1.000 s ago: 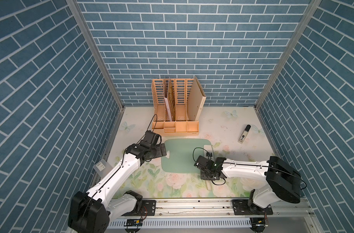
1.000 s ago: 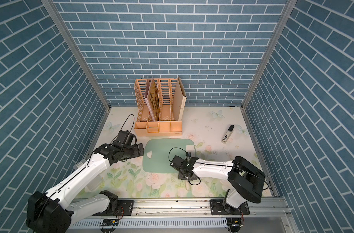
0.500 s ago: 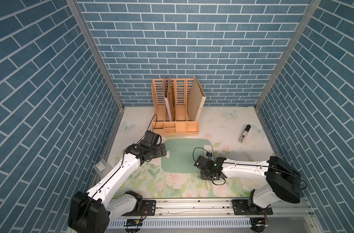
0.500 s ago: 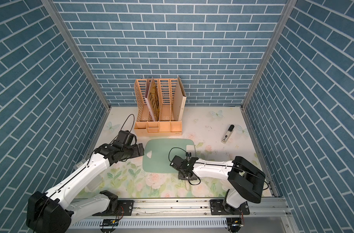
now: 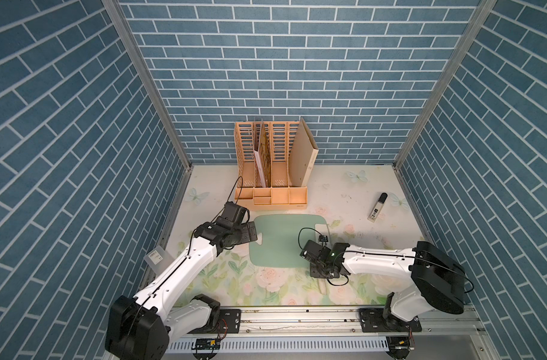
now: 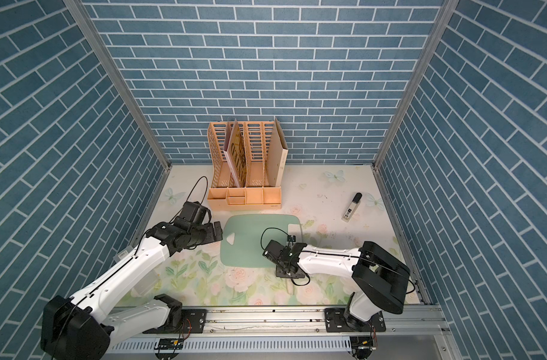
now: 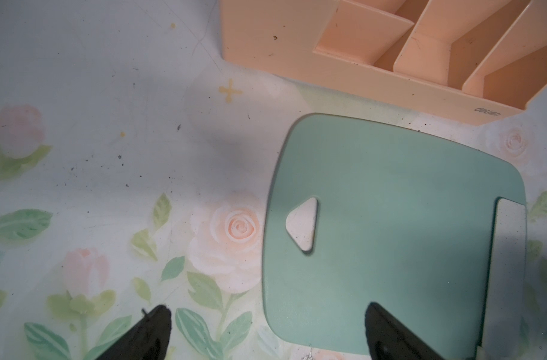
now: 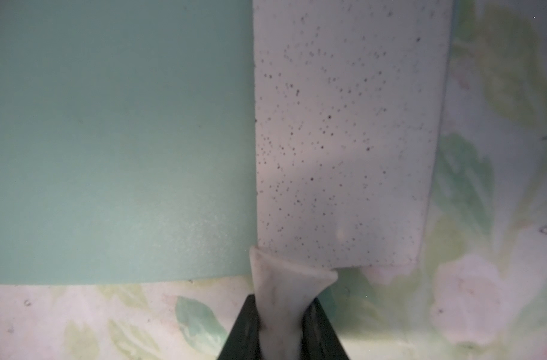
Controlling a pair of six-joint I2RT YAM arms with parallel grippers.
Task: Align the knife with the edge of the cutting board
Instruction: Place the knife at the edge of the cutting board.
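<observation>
The pale-green cutting board point(image 5: 281, 241) lies flat mid-table, its triangular hole point(image 6: 230, 240) near its left short edge. The knife's speckled off-white blade point(image 8: 343, 124) rests along the board's right short edge, roughly parallel to it and covering it. In both top views only a strip of the blade point(image 5: 322, 229) point(image 6: 296, 232) shows. My right gripper point(image 8: 281, 330) is shut on the knife's pale handle point(image 8: 281, 290) just off the board's front edge. My left gripper point(image 7: 269, 333) hovers open at the board's left edge, holding nothing, one fingertip point(image 7: 387, 330) above the board.
A peach file organizer point(image 5: 270, 174) stands just behind the board. A small white tube with a black cap point(image 5: 377, 207) lies at the right rear. A frosted sheet with a barcode label point(image 5: 155, 257) leans by the left wall. The metal rail point(image 5: 297, 318) borders the front.
</observation>
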